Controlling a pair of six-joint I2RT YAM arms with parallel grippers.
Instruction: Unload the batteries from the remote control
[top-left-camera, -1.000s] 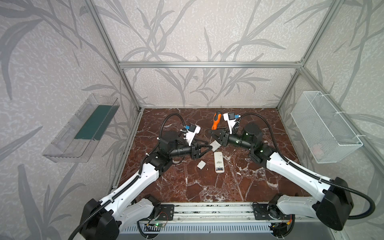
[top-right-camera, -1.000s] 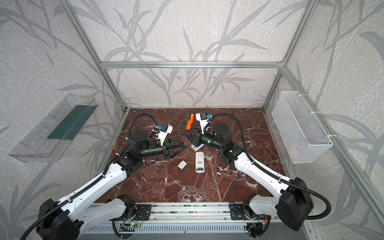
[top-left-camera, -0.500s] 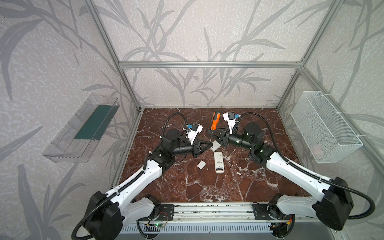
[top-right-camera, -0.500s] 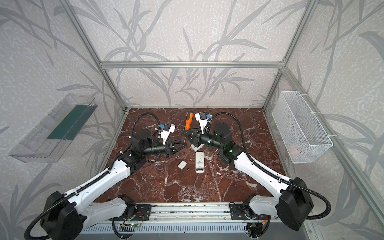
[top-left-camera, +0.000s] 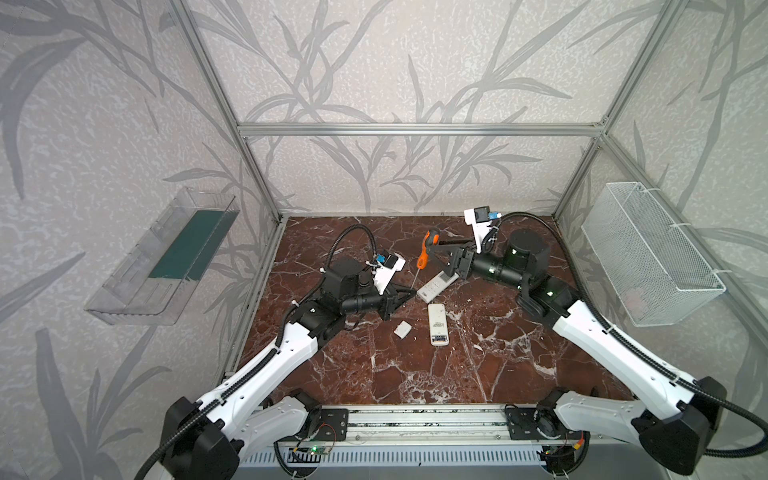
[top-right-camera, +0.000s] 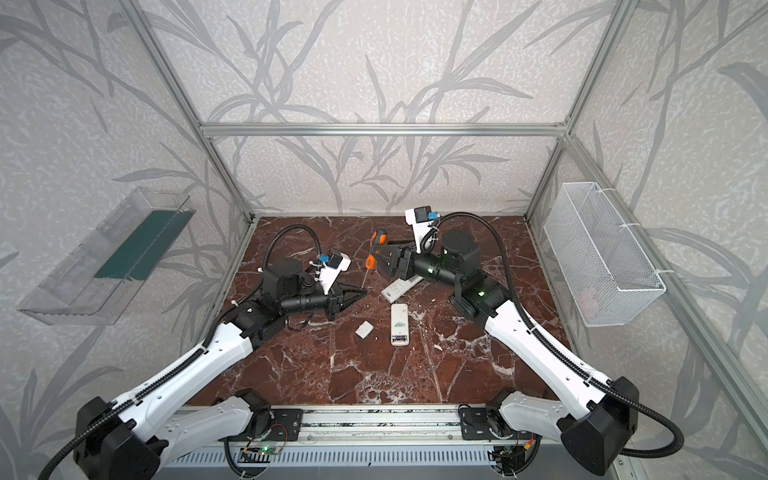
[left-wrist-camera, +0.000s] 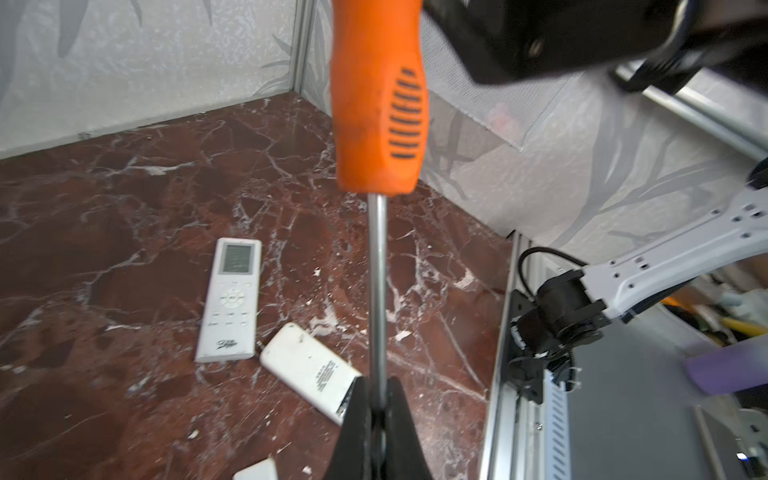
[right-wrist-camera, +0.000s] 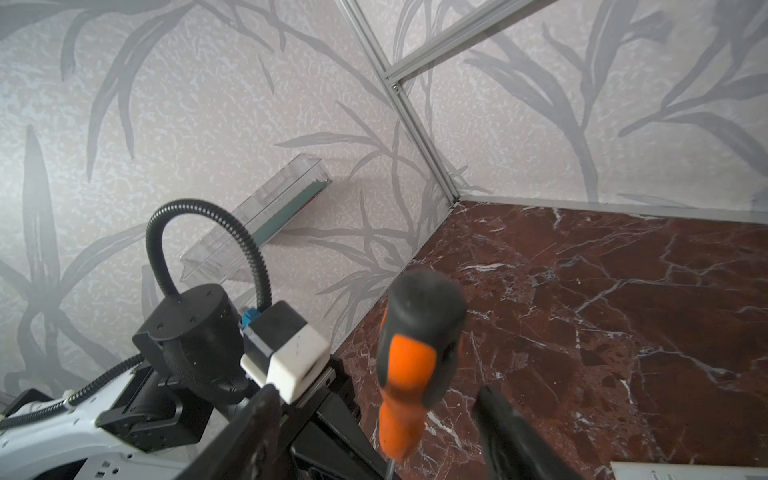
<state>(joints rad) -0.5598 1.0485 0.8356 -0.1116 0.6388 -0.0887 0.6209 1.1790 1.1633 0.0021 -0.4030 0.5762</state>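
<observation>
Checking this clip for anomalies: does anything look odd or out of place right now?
The screwdriver hangs handle-up in mid-air, pinched only by its thin metal shaft in the left gripper, an unsteady hold; its handle sits inside the open right gripper. A small white cover lies loose on the floor beside a remote.

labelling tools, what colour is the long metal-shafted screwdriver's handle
The screwdriver handle is orange with a black end cap; clearest in the right wrist view.

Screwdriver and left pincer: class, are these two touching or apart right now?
Touching. The left wrist view shows the left pincer closed on the bare metal shaft of the screwdriver, with no gap on either side.
</observation>
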